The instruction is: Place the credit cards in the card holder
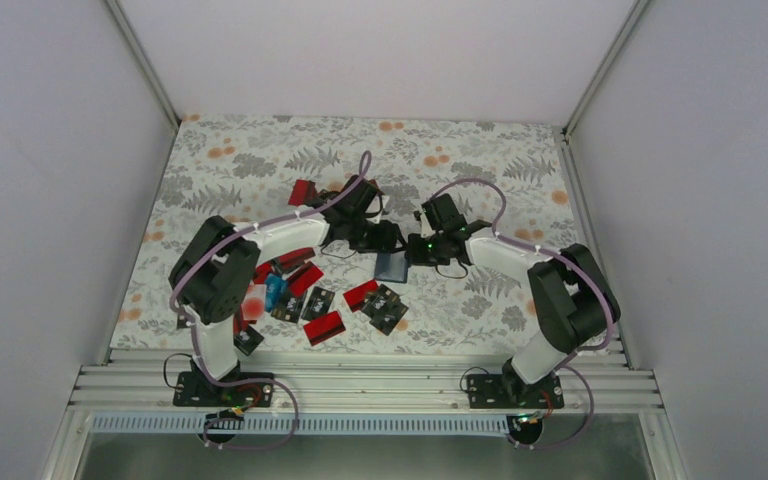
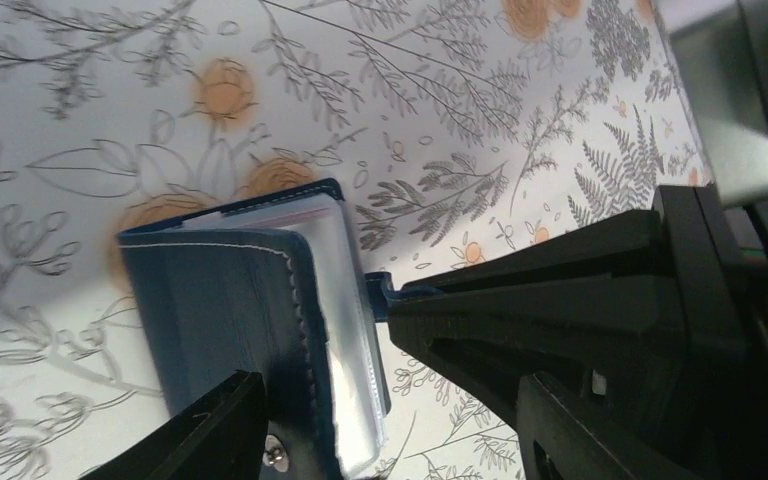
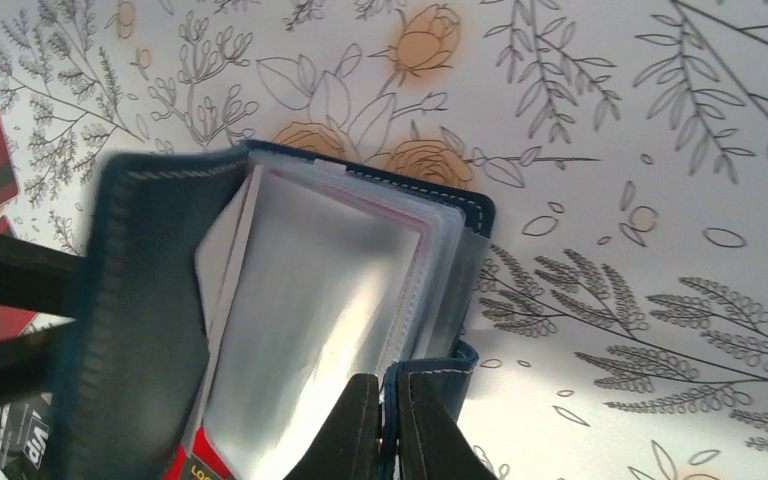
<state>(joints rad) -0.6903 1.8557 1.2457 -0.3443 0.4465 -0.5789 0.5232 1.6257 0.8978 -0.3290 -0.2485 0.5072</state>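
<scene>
right claw (image 3: 392, 385) clamping card holder (image 3: 150, 300) tab, left claw (image 2: 392, 392) spreading around cover; maybe one red card (image 3: 192, 462) sleeved, other credit cards (image 1: 324, 326) lying on tabletop (image 1: 480, 160)

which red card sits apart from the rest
The red card at the far side, beyond the left arm; most other credit cards cluster together, nearer the robot.

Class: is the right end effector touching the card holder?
Touching. The right wrist view shows the right end effector shut on the card holder at its lower blue edge, a finger pressing each side.
</scene>
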